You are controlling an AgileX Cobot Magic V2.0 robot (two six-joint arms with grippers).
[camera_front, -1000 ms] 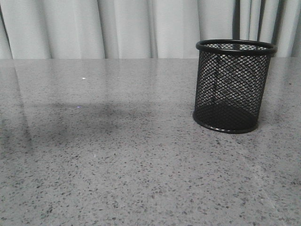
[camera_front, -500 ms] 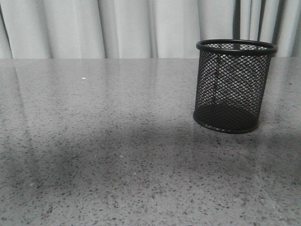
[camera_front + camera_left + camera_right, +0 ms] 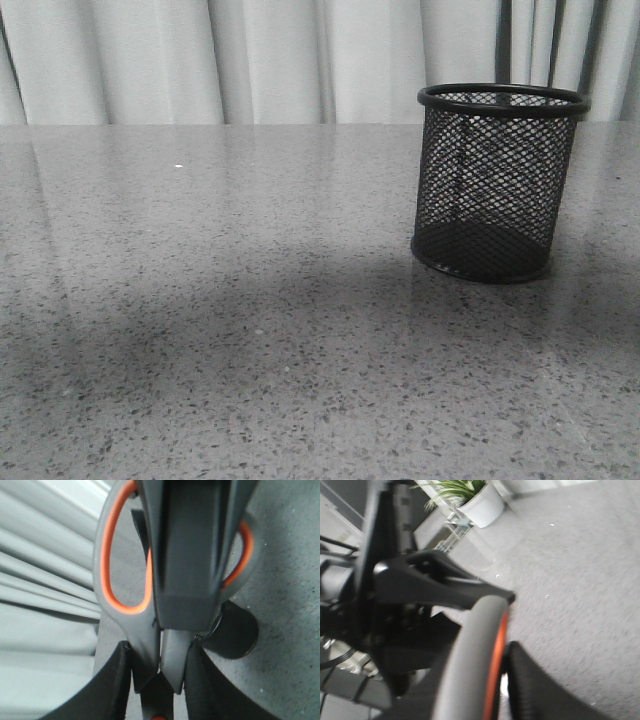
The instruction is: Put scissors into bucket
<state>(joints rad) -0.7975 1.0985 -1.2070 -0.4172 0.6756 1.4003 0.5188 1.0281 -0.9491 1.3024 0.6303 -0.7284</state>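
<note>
Claw on my left [image 3: 159, 680] is clamped shut on the scissors [image 3: 145, 640], the two pads pinching them just where the grey, orange-lined loops narrow toward the blades. The blades themselves run out of the left wrist view, so I cannot say how they point. A black block lies across the loops in that view. I take it for part of my other arm, but I cannot be certain.

The right claw [image 3: 512, 680] sits tight beside one loop of the scissors, with one finger just next to the orange lining. Its other finger is hidden, so I cannot tell whether it is gripping or merely alongside.

The bucket [image 3: 495, 180] stands upright on the bench [image 3: 250, 350]. Neither arm shows near it in the front view, and only a broad shadow lies on the bench to the left of and in front of the bucket. The dark round shape below the loops in the left wrist view may be the bucket, partly hidden.

I judge this to be the carrying step: the scissors are picked up and in the air, not yet in the bucket. Next they need to be lined up over the bucket's rim, blades down, lowered inside and then let go. They are longer than the bucket is tall, so the loops will stand above the rim.
</note>
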